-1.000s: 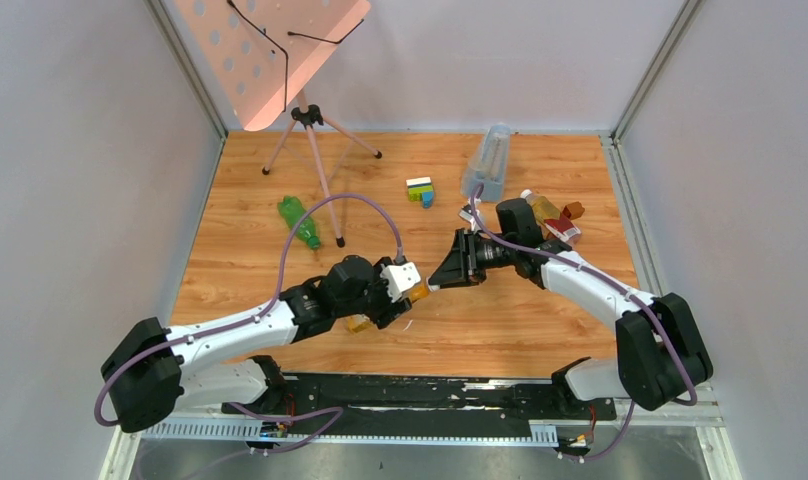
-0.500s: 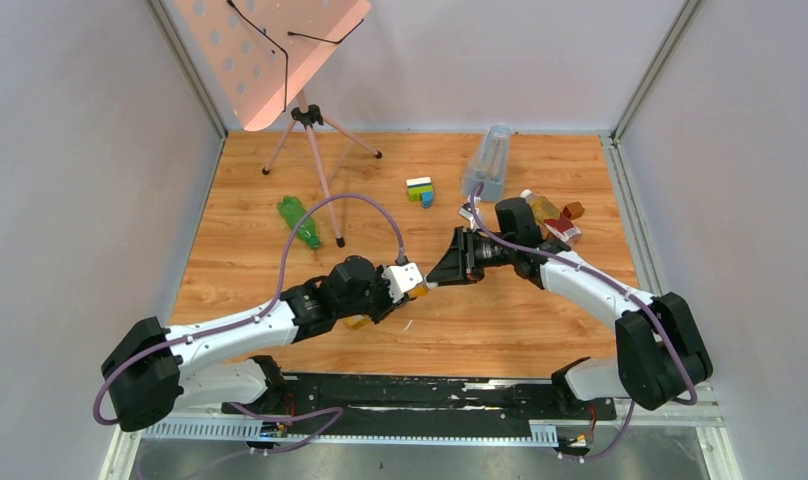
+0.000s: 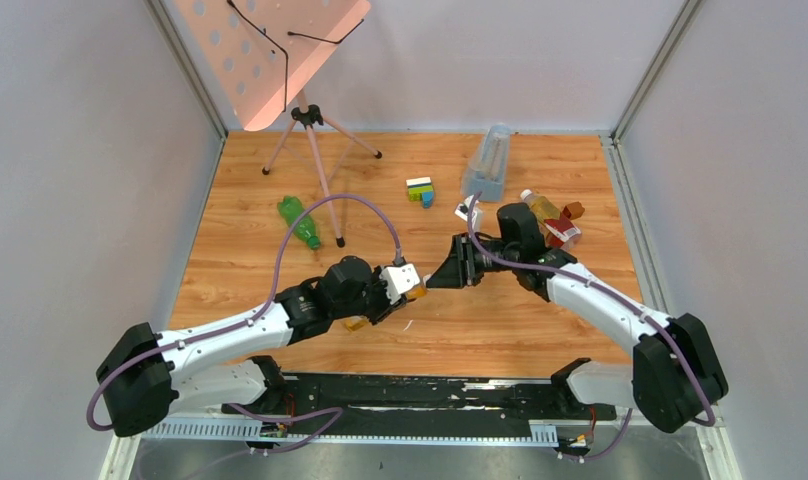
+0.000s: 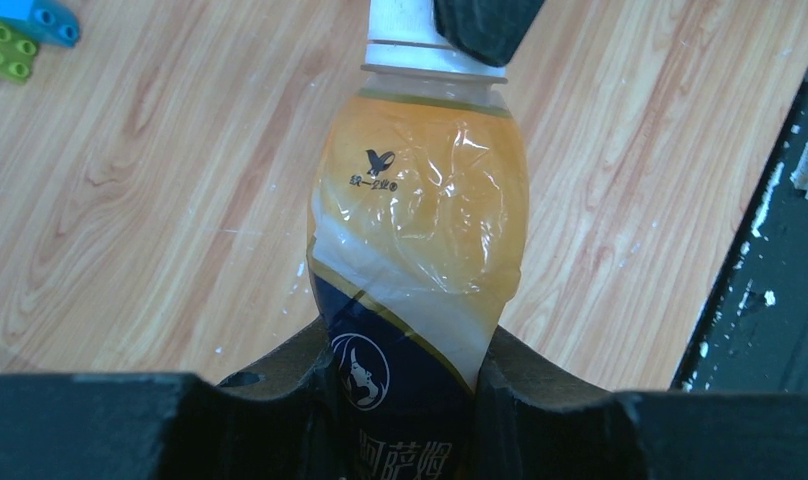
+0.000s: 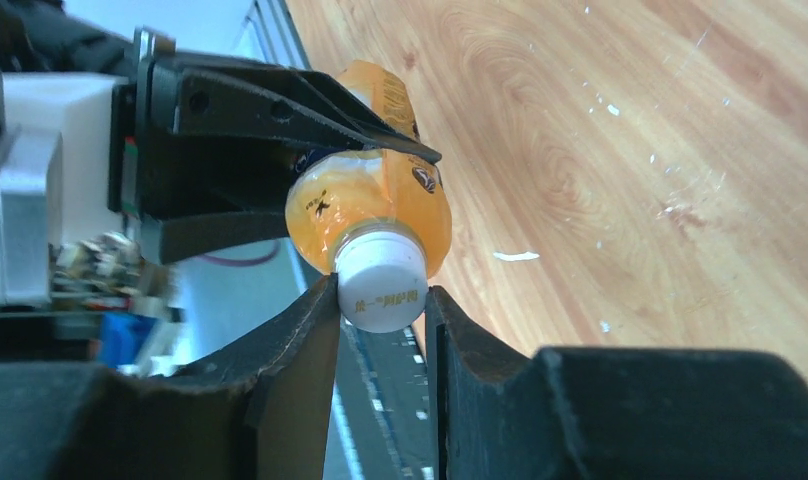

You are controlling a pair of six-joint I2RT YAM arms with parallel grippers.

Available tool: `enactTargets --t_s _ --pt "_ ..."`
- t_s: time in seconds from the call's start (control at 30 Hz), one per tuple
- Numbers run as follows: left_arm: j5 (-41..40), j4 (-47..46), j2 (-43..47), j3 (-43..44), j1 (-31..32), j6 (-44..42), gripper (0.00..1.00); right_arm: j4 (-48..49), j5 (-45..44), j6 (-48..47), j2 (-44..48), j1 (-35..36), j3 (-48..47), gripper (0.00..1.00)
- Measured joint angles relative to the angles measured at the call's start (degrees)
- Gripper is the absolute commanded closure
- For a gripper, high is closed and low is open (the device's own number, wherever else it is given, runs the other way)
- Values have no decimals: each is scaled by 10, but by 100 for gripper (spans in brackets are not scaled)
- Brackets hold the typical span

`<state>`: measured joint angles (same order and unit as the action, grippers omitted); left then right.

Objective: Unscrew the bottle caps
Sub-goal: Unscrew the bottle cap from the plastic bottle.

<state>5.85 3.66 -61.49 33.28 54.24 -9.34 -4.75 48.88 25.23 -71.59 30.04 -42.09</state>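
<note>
An amber bottle with a dark blue and yellow label is held off the table, my left gripper shut on its lower body. Its white cap sits between the fingers of my right gripper, which is shut on it. In the top view the two grippers meet nose to nose at mid-table, left gripper against right gripper. A green bottle lies at the left. An amber bottle with a red label and a white cap lies at the right.
A pink perforated stand on a tripod stands at the back left. A tall clear bluish container is at the back right, with toy bricks beside it. A reddish-brown block lies by the right bottle.
My left gripper has closed on the amber bottle. The right gripper has stayed on the cap, and its arm has shifted slightly.
</note>
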Motion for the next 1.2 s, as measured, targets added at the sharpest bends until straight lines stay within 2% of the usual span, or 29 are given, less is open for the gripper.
enactTargets --t_s 0.33,0.37,0.5,0.53,0.7,0.8,0.93,1.2 --pt "77 18 3 0 -13 0 100 80 -50 -174 121 47 109 100" --pt "86 17 3 0 -14 0 100 93 -51 -187 135 49 122 94" --pt "95 10 9 0 -16 0 100 108 -84 -189 173 57 141 45" --pt "92 6 11 0 -18 0 100 110 -93 -177 177 57 141 42" --pt "69 -3 17 -10 -22 -2 100 73 -132 -80 168 53 95 41" --pt "58 -6 17 -19 -22 -4 100 46 -127 -8 144 50 42 41" --pt "49 -17 17 -23 -22 -9 100 38 -113 68 111 47 16 42" --pt "32 -24 25 -28 -23 -15 100 1 -111 132 67 40 17 44"
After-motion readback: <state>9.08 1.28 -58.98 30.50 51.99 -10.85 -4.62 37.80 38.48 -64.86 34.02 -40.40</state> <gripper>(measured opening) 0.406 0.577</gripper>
